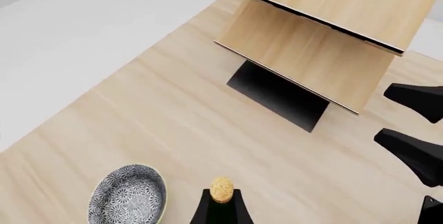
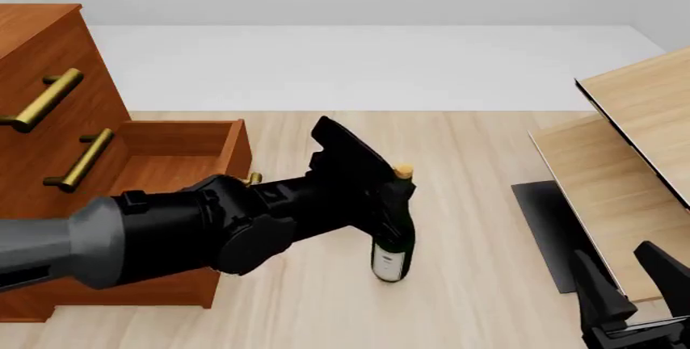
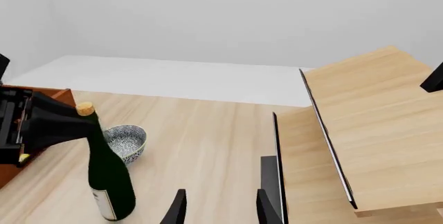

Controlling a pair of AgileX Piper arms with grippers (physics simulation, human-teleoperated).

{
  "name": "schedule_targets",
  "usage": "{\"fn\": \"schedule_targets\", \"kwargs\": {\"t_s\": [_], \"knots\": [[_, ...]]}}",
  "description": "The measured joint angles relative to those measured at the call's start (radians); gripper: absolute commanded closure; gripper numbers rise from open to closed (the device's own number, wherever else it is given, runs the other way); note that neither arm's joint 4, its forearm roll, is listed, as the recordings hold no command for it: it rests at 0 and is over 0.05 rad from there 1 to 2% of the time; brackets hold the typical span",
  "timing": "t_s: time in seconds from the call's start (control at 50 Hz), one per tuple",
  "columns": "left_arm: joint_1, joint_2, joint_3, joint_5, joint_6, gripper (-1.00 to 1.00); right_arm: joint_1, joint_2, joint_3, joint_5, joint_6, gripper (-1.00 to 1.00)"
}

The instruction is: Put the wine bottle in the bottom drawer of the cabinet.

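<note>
I have the left pincer up at the neck of the wine bottle, which stands upright on the desk just in front of the open bottom drawer of the cabinet. In the left wrist view the cork sits between the two dark fingers, so the jaws bracket the neck; whether they are actually clamped on the glass I can't tell from these angles, since the arm hides the contact in the front view.

I judge the bottle to be rigid, fairly heavy for its width, and slick, being smooth glass. It is tall on a narrow base, so it should tip easily if nudged sideways, and it would not take a knock well. A hold on the neck just under the cork lets it hang plumb, but the glass tapers there and could slide; I'd want the fingers square to the neck and firmly closed before lifting.

The right pincer hovers low over the desk near the pale wooden furniture, jaws parted and empty. The speckled bowl sits just behind the bottle, close enough to mind on the swing toward the drawer.
</note>
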Motion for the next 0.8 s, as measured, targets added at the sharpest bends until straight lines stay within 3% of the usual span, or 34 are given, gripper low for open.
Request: {"fn": "schedule_targets", "kwargs": {"t_s": [0.48,0.8], "knots": [[-0.005,-0.16,0.014,0.098,-0.017,1.0,0.002,0.009,-0.001,-0.005,-0.005,-1.0],[-0.005,-0.355,0.034,0.212,-0.015,1.0,0.004,0.021,-0.001,-0.015,-0.007,-1.0]]}}
